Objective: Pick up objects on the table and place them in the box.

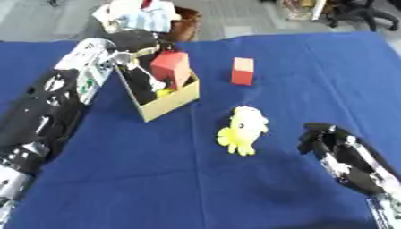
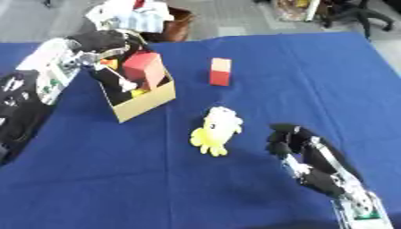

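A cardboard box (image 1: 168,103) stands at the table's back left, with something black and a bit of yellow (image 1: 163,93) inside. A large red block (image 1: 172,67) leans out of the box, well above its rim. My left hand (image 1: 134,41) reaches over the box's far corner, fingers curled at the block's upper left edge. A smaller red block with a pale top (image 1: 243,71) stands upright right of the box. A yellow plush toy (image 1: 244,129) lies mid-table. My right hand (image 2: 301,145) rests at the lower right, fingers relaxed, holding nothing.
The table wears a blue cloth (image 1: 141,179). Beyond its far edge sits a brown container (image 1: 181,24) piled with pale cloth. A dark office chair (image 1: 362,12) stands at the top right on the grey floor.
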`<state>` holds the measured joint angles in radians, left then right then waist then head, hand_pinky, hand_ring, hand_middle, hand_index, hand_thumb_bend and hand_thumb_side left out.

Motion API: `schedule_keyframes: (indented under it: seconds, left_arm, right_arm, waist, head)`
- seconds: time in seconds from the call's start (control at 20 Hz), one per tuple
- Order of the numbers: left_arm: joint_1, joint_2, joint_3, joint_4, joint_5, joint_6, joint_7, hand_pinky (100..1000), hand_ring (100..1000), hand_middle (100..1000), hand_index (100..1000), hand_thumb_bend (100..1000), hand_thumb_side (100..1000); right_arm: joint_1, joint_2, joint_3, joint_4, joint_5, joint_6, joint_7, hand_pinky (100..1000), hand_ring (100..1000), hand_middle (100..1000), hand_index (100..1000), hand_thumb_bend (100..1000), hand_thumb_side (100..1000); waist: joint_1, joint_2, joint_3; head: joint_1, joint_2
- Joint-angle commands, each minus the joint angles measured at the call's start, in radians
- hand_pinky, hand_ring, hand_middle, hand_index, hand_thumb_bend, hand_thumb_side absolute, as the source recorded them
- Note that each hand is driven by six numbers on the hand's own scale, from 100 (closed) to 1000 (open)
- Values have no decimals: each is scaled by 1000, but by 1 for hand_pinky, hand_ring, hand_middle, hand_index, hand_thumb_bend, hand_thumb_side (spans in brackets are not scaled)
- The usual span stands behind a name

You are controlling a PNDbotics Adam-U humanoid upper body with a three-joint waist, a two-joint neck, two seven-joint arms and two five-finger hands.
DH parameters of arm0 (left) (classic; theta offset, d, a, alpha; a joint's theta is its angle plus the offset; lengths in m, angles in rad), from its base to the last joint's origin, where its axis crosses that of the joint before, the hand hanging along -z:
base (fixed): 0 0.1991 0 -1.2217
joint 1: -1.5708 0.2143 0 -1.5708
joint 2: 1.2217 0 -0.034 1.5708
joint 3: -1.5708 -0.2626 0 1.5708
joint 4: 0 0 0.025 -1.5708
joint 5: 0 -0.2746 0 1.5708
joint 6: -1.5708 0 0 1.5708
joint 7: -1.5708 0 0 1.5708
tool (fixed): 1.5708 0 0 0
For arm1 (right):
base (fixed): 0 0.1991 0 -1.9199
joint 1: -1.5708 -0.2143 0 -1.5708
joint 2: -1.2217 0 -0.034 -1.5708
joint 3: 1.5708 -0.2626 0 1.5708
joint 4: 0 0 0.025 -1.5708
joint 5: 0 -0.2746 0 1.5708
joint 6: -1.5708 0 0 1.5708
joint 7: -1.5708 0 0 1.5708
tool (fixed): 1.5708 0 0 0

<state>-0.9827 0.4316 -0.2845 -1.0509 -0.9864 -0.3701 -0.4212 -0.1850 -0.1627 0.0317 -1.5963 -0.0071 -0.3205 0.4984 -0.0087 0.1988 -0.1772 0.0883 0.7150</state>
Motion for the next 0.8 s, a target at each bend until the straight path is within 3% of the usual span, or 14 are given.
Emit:
schedule_keyframes:
  seconds: [0.05, 0.2, 0.45, 0.65, 0.8]
  left_arm:
    - [-13, 46, 11, -59, -17, -11, 3, 861, 822, 877, 951, 382, 667]
    - [-9, 71, 17, -105, -17, -9, 11, 865, 830, 889, 952, 441, 625]
    - [-1, 84, 21, -126, -34, 8, 30, 866, 830, 888, 953, 403, 588]
    - [12, 107, 49, -159, 17, 32, 60, 860, 813, 849, 943, 278, 471]
    - [39, 147, 80, -233, 132, 63, 88, 855, 785, 792, 922, 120, 361]
  right_arm:
    - [-10, -6, -3, -8, -3, -3, 5, 605, 626, 633, 827, 100, 455]
    - [-9, -7, -5, -7, -2, -3, 4, 605, 626, 633, 827, 100, 455]
    - [-10, -5, -5, -8, -2, -3, 5, 605, 626, 633, 827, 100, 457]
    - [-20, -16, -8, -6, 0, -6, 3, 606, 626, 634, 828, 100, 459]
    - [-57, -50, -6, -1, 3, -19, 5, 609, 628, 639, 832, 100, 464]
  waist:
    - [0, -31, 2]
    - [1, -32, 5]
    - [1, -34, 6]
    - [-2, -35, 7]
    - [-4, -38, 13]
  head:
    - [-5, -12]
    - [-7, -13]
    - [-9, -16]
    - [-11, -18]
    - [-19, -16]
